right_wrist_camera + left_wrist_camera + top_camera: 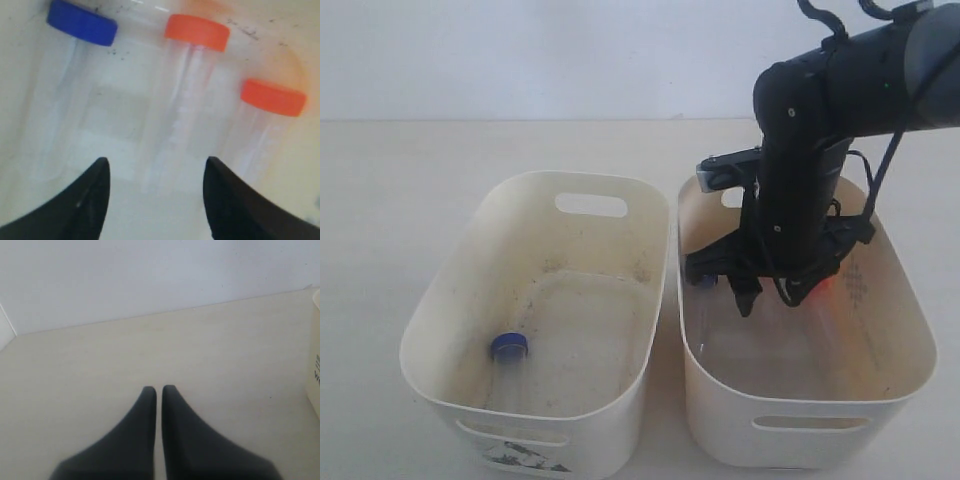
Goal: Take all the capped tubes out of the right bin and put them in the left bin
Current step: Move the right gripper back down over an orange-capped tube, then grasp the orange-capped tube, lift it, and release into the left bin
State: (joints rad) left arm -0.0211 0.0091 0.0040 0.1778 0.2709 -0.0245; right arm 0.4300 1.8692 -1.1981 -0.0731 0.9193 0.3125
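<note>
Three capped tubes lie side by side on the floor of the right bin [800,432]: a blue-capped tube [81,22] and two orange-capped tubes [197,31] [273,96]. My right gripper [156,162] hangs open just above them, its fingers straddling the middle orange-capped tube's body without touching it. In the exterior view the right arm reaches down into this bin and hides most of the tubes. One more blue-capped tube [508,347] lies in the left bin [460,285]. My left gripper [159,388] is shut and empty over bare table.
The two bins stand side by side, their walls almost touching. A bin's outer wall [315,365] with dark print shows at the edge of the left wrist view. The left arm is outside the exterior view.
</note>
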